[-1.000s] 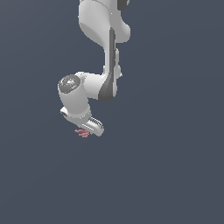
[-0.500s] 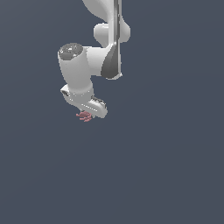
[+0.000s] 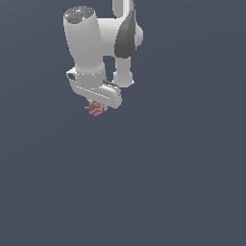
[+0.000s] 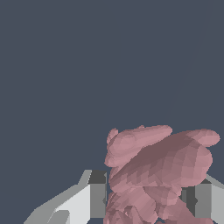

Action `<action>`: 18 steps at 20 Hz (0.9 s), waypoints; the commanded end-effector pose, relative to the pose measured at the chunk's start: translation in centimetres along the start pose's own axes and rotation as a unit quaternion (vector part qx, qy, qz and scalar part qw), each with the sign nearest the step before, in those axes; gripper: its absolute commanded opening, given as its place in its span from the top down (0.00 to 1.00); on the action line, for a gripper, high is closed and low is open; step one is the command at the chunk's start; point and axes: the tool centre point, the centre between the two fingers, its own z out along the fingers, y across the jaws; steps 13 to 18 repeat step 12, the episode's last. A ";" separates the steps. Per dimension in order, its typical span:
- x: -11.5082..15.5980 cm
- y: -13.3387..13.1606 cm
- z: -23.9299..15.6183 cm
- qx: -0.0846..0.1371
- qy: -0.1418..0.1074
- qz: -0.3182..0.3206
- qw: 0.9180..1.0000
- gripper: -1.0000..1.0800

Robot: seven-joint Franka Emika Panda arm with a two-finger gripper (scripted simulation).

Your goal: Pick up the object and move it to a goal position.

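Wrist view: the object [image 4: 159,170], pinkish-red and lumpy with rounded lobes sticking out, sits between the two fingers [image 4: 94,197], one pad on each side and both pressed against it, so the gripper [image 4: 148,199] is clamped on the object. Beyond it only flat dark grey-blue background. Exterior view: the gripper [image 3: 98,106] hangs below the white arm [image 3: 86,43], pointing down, in the upper part of the exterior view's left half. The object [image 3: 94,109] pokes out just beneath the hand, thin pink bits visible, clear of any surface. Dark elbow joint [image 3: 126,38] lies behind, toward the exterior view's right.
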 end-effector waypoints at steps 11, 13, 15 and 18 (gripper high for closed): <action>-2.2 0.2 -4.3 -0.001 0.000 0.000 1.000 1.00; -2.2 0.2 -4.3 -0.001 0.000 0.000 1.000 1.00; -2.2 0.2 -4.3 -0.001 0.000 0.000 1.000 1.00; -2.2 0.2 -4.3 -0.001 0.000 0.000 1.000 1.00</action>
